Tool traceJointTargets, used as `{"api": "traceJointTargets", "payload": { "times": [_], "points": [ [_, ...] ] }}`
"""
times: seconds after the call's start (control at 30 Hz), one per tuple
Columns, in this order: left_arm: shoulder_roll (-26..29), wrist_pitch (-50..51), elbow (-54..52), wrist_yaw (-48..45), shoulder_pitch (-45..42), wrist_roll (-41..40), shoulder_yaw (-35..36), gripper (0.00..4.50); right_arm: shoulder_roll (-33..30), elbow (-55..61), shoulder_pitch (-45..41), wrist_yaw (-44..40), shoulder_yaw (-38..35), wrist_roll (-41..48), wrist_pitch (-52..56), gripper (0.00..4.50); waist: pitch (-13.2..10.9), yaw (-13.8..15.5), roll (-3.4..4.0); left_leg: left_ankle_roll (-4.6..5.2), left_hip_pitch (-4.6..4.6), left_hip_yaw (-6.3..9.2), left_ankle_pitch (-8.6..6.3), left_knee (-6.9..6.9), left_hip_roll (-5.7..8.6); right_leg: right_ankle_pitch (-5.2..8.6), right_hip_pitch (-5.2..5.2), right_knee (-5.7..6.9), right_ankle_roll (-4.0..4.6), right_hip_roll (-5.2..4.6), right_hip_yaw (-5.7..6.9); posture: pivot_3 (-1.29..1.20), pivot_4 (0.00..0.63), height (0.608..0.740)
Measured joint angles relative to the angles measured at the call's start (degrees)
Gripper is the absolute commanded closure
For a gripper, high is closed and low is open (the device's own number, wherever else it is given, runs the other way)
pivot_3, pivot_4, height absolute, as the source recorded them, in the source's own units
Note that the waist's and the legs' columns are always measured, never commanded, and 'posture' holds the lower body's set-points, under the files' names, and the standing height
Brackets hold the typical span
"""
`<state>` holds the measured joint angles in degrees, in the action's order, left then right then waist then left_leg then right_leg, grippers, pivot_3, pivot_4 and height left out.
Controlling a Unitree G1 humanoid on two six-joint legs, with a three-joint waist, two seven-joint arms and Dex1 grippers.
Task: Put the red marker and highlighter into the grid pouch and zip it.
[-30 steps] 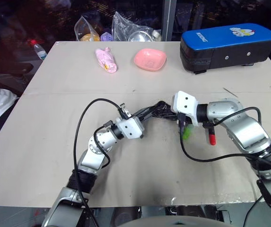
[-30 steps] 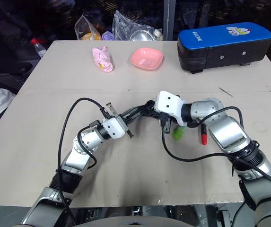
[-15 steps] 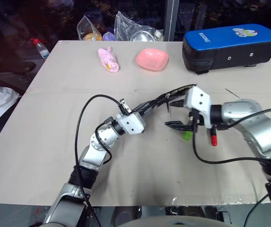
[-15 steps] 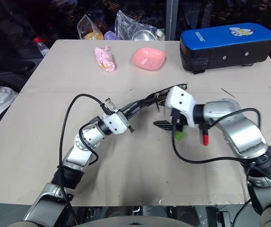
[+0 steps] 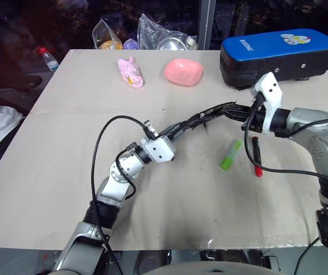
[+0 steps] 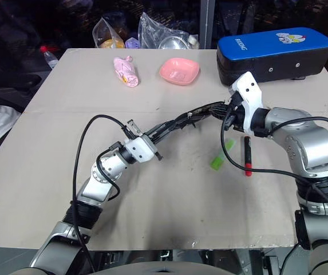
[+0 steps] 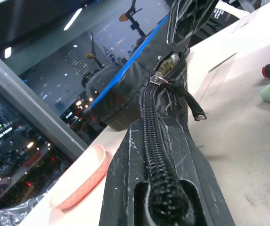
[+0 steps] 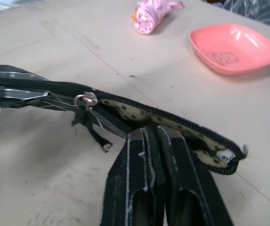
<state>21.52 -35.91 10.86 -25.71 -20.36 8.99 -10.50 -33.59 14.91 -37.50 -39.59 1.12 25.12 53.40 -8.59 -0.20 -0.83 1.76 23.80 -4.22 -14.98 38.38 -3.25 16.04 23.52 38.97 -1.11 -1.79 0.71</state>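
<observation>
Left hand [image 5: 172,134] is clamped shut on the near end of the grid pouch [image 5: 209,117], and we have the pouch hanging above the counter [image 5: 66,143], stretched as a long strip running from that hand up and right to our right hand [image 5: 248,114]. Right hand is pressed together on the far end of the pouch, pinching the fabric edge just past the open mouth; the right wrist view shows the dotted lining exposed there, with the zipper pull [image 8: 85,100] and its cord sitting partway along, toward the left hand. So the open stretch faces the right-hand end. Highlighter [image 5: 230,156] lies on the counter below the pouch's right end, long axis tilted up-right, near the right hand and well apart from the left. Red marker [image 5: 256,157] lies just right of it, roughly straight toward us, directly under the right forearm. Both pens are clearly right-arm territory, but both hands are busy with the pouch, so we judge the right one must let go to pick.
</observation>
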Motion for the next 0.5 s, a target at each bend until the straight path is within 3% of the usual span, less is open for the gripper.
{"api": "traceJointTargets", "payload": {
  "times": [0.27,0.5],
  "points": [
    [-0.02,-0.73,0.67,-0.07,-0.01,-0.06,-0.35,4.5,2.02,-4.53,-1.58,1.11,5.19,-3.73,-3.04,4.44,0.0,-0.08,0.0,0.0,-0.01,0.0,0.0,0.0,0.0,0.0,0.01,0.02,0.0,0.02,0.01,0.0,0.15,0.738],
    [-0.08,-0.72,1.19,-1.41,-0.15,-0.28,-0.85,4.5,-1.55,-7.93,-4.68,-4.53,20.85,-19.23,-23.23,4.44,0.0,-0.38,0.01,0.01,-0.01,0.0,0.0,0.0,0.0,0.0,0.02,0.01,-0.01,0.09,0.02,0.0,0.15,0.738]
  ]
}}
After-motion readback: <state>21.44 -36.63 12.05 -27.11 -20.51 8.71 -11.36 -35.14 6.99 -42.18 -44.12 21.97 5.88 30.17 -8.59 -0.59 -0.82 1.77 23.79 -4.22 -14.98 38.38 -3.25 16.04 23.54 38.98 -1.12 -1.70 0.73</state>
